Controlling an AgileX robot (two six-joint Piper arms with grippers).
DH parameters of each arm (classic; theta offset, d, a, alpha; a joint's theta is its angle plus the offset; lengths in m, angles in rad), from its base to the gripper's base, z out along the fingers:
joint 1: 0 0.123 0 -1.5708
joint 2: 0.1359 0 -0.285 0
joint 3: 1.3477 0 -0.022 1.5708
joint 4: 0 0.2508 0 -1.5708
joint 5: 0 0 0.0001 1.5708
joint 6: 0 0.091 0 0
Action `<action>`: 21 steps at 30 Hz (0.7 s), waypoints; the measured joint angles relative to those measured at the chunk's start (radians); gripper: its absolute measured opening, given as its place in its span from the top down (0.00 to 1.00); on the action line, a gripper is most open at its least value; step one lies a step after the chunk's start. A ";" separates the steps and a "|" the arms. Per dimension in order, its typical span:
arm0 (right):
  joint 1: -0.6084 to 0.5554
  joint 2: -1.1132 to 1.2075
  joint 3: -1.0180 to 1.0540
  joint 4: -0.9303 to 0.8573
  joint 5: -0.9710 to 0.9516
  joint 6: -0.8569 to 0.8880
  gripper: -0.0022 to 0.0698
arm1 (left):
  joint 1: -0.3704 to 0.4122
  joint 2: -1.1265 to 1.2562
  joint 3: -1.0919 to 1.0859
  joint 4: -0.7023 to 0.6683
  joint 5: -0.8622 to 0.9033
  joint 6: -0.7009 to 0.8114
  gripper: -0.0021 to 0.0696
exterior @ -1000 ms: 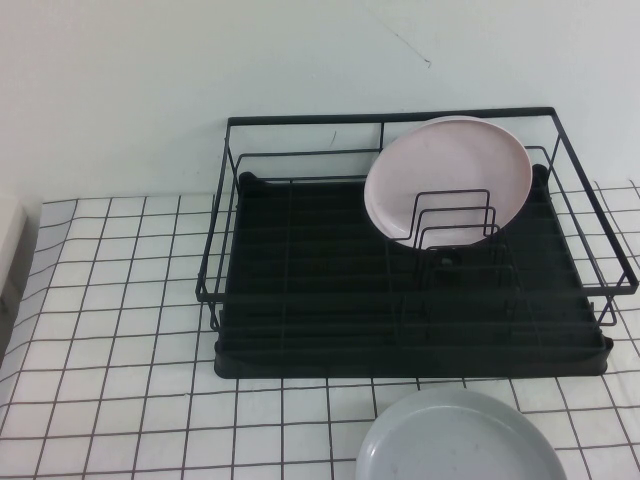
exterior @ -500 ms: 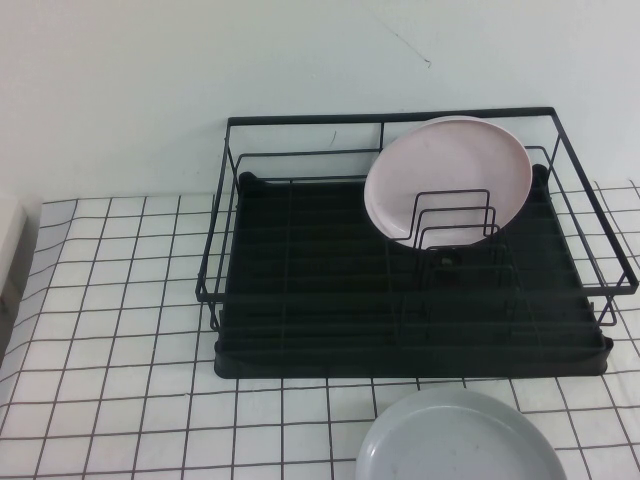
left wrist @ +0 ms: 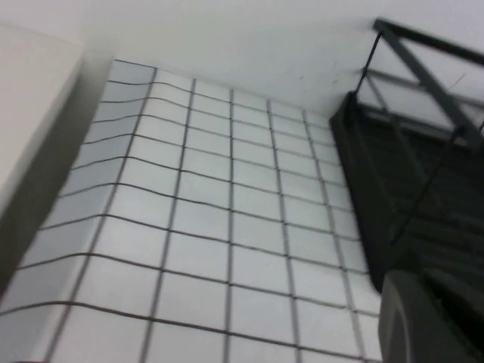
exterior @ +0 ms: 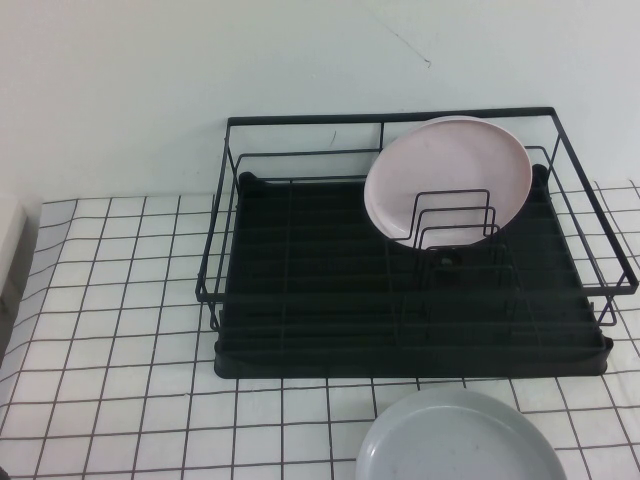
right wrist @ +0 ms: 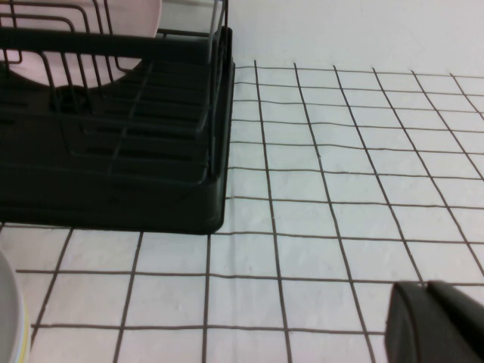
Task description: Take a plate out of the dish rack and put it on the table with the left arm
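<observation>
Plate point(exterior: 447, 180) upright in dish rack point(exterior: 300, 290); left end effector point(left wrist: 423, 318) and right end effector point(right wrist: 439, 321) well apart.

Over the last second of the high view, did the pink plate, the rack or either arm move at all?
Only the left arm moved. The plate stands upright in the rack as before, and the grey-blue plate lies on the table in front of it. Only the left arm's tip enters the high view, at the bottom left corner; each wrist view shows only a dark edge of its gripper, left and right.

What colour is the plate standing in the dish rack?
Pale pink plate, clearest in the high view; only a sliver of the left gripper shows there.
</observation>
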State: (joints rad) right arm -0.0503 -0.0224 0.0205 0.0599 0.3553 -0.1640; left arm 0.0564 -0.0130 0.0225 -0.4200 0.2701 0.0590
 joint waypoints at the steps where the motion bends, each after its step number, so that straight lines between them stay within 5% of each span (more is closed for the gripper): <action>1: 0.000 0.000 0.000 0.000 0.000 0.000 0.97 | 0.000 0.000 0.000 -0.049 -0.010 0.000 0.98; 7: 0.000 0.000 0.000 0.000 0.000 0.000 0.97 | 0.000 0.000 0.000 -0.341 -0.064 0.006 0.98; 13: 0.000 0.000 0.000 0.000 0.000 0.000 0.97 | 0.000 0.000 0.000 -0.412 -0.103 0.016 0.98; 21: 0.000 0.000 0.000 0.000 0.000 0.000 0.97 | 0.000 0.226 -0.207 -0.414 0.144 0.165 0.98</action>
State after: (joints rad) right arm -0.0503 -0.0224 0.0205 0.0599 0.3553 -0.1640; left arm 0.0564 0.2132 -0.1844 -0.8342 0.4143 0.2236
